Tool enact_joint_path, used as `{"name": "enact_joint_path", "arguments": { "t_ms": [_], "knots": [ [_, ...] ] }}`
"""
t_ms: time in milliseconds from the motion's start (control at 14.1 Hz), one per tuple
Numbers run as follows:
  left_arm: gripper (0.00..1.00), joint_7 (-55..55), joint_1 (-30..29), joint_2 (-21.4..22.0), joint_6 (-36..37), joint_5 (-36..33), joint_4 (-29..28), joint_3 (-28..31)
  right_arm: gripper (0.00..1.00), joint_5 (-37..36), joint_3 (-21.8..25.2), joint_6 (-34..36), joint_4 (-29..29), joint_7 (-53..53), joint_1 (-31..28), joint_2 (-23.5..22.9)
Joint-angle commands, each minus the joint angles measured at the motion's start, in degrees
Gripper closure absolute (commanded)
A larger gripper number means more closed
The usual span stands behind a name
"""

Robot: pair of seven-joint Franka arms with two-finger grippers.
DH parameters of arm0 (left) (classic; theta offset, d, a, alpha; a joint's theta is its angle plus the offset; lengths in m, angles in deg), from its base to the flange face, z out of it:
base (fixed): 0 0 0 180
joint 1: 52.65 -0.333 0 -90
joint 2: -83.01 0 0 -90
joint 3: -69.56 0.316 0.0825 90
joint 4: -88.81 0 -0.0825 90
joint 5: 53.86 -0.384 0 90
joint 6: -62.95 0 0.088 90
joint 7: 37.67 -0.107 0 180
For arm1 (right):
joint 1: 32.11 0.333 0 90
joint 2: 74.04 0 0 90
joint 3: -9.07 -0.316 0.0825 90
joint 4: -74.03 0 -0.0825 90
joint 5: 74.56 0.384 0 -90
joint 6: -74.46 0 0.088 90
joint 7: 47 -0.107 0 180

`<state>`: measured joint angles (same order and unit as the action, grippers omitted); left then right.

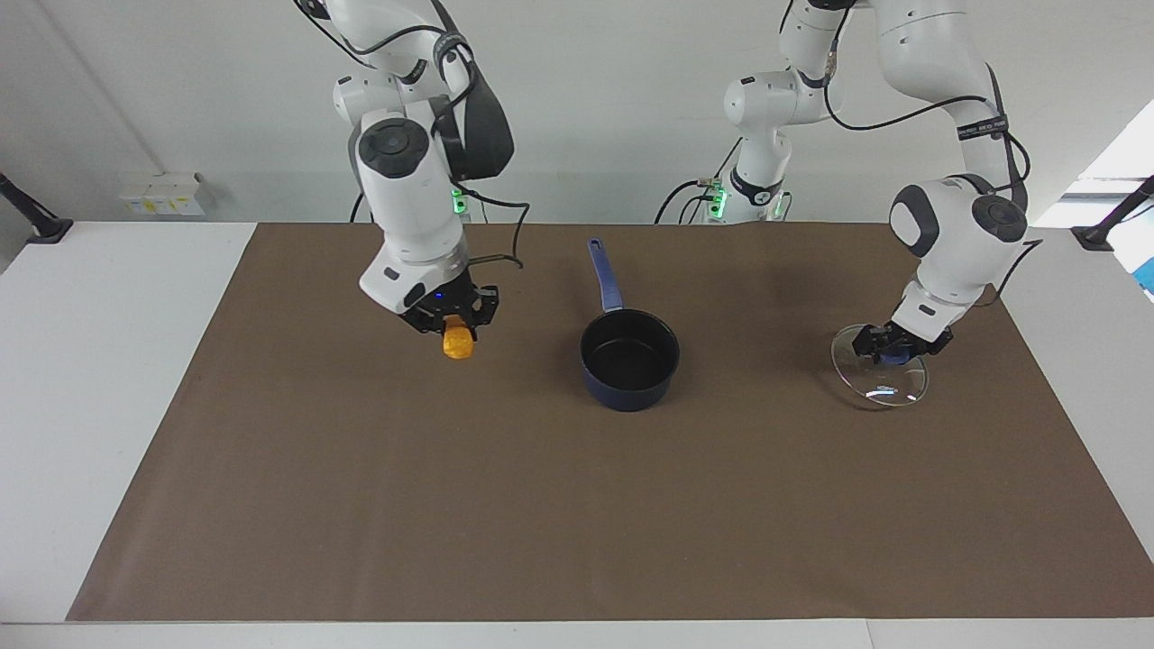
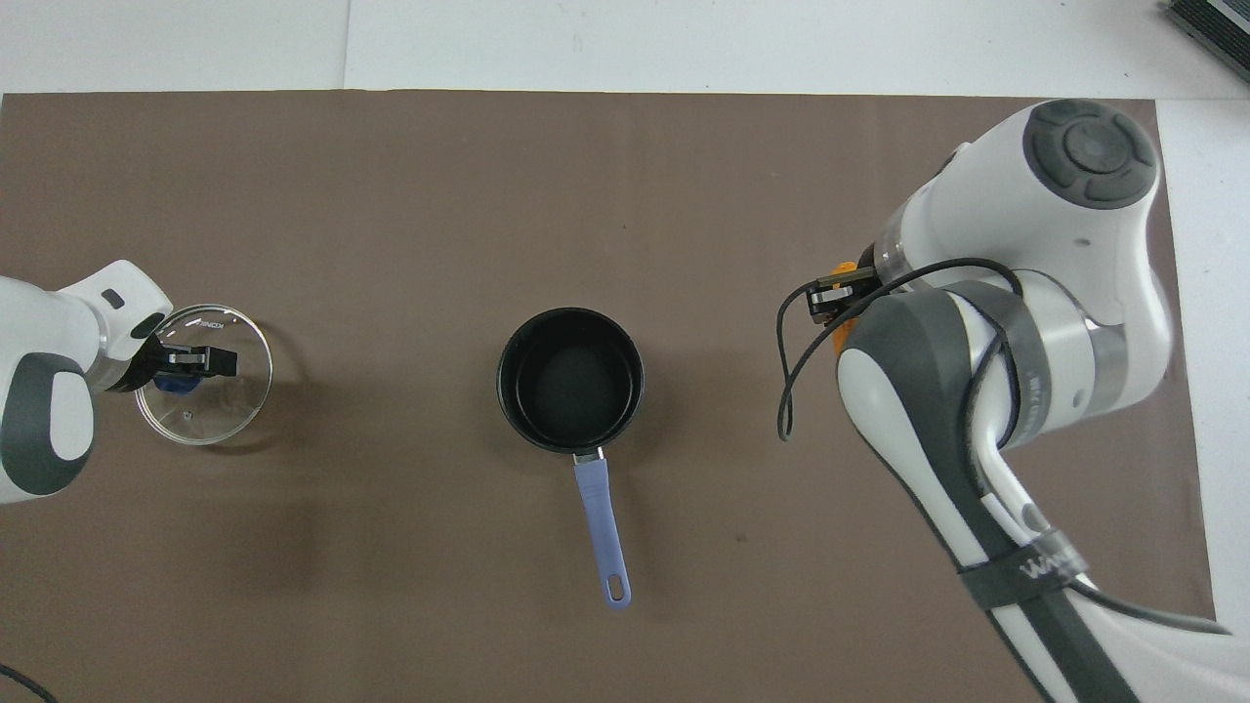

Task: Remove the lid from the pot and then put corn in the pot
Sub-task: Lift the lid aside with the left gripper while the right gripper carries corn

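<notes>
The round, dark blue pot [image 1: 629, 359] stood uncovered mid-mat, its black inside bare and its long straight handle [image 1: 605, 275] pointed toward the robots. The clear glass lid [image 1: 880, 376], metal-rimmed, was held tilted by its blue knob [image 1: 893, 358] in the clamped left gripper [image 1: 892, 346], low over the brown mat [image 1: 577, 505] toward the left arm's end. The bumpy orange corn [image 1: 458, 342] was pinched in the right gripper [image 1: 451, 322], over the mat beside the pot.
</notes>
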<state>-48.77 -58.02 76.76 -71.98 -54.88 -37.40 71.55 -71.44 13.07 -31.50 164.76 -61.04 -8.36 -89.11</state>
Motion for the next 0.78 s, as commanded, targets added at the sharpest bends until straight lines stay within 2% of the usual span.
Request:
{"name": "enact_joint_path", "arguments": {
  "t_ms": [0, 71, 142, 212, 496, 708],
  "knots": [
    [1.0, -1.2, -0.8, 2.0, -6.0, -0.9, -5.4, -0.6, 1.0, 0.6, -0.4, -0.6, -8.3, -8.4, 3.9, -7.3],
    [1.0, -1.2, -1.0, 2.1, -6.0, -0.9, -5.5, -0.6, 1.0, 0.7, -0.8, -1.4, -9.7, -10.4, 5.0, -8.6],
    [0.7, -1.2, -1.4, 1.9, -5.6, -0.9, -5.1, -0.6, 1.0, 0.9, -2.3, -2.4, -11.2, -13.0, 5.9, -10.0],
    [0.01, -1.2, -1.4, 1.8, -5.4, -0.9, -4.7, -0.6, 1.0, 0.9, -3.1, -3.5, -12.1, -15.6, 6.5, -11.2],
    [0.0, -0.9, -0.4, 0.4, -4.6, -0.9, -1.9, -0.7, 1.0, 0.7, -3.6, -10.4, -12.3, -19.8, 11.5, -15.8],
    [0.0, -0.1, -0.1, -0.5, -1.1, -0.9, 2.7, -1.0, 1.0, 0.8, -3.6, -11.6, -11.6, -22.1, 13.4, -16.5]
  ]
}}
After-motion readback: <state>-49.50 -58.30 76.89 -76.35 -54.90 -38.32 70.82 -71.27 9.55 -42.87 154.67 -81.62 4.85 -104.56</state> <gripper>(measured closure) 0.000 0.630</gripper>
